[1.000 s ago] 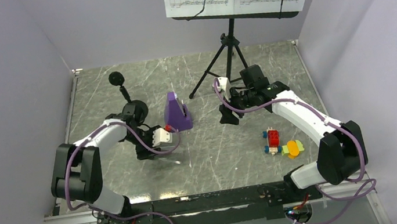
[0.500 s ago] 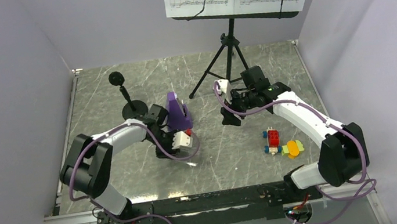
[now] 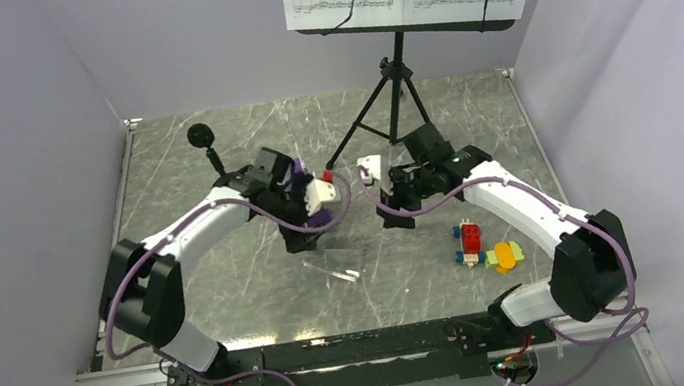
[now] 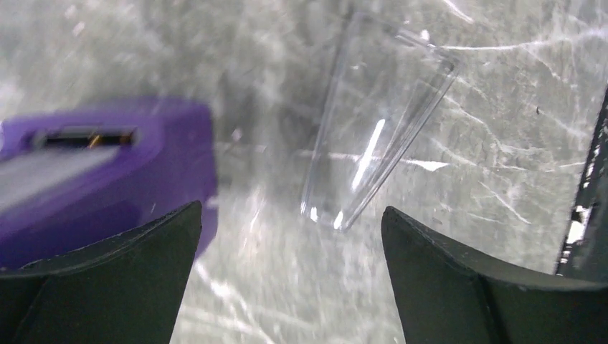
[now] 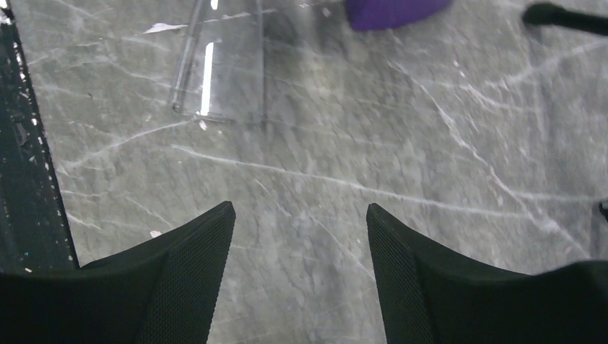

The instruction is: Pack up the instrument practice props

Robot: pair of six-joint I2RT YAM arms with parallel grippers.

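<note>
- Metronome [image 4: 93,179] is sitting on the surface [image 3: 232,299] near the middle, largely covered by the left arm in the overhead view.
- Left hand [image 4: 290,215] is hanging low over the surface with its jaws spread wide and nothing between them.
- In the left wrist view the metronome is lying off to the left of the gap, just beside the left finger, not between the fingers.
- A clear cover [image 4: 373,122] is lying flat ahead of that hand, its long axis slanting and its narrow end pointing toward the hand.
- Right hand [image 5: 300,208] is standing open and empty, facing the cover from the other side, with bare surface in between.
- Judgement: the left hand is the nearer to the metronome; a sideways shift toward the purple body is looking necessary before any closing.
</note>
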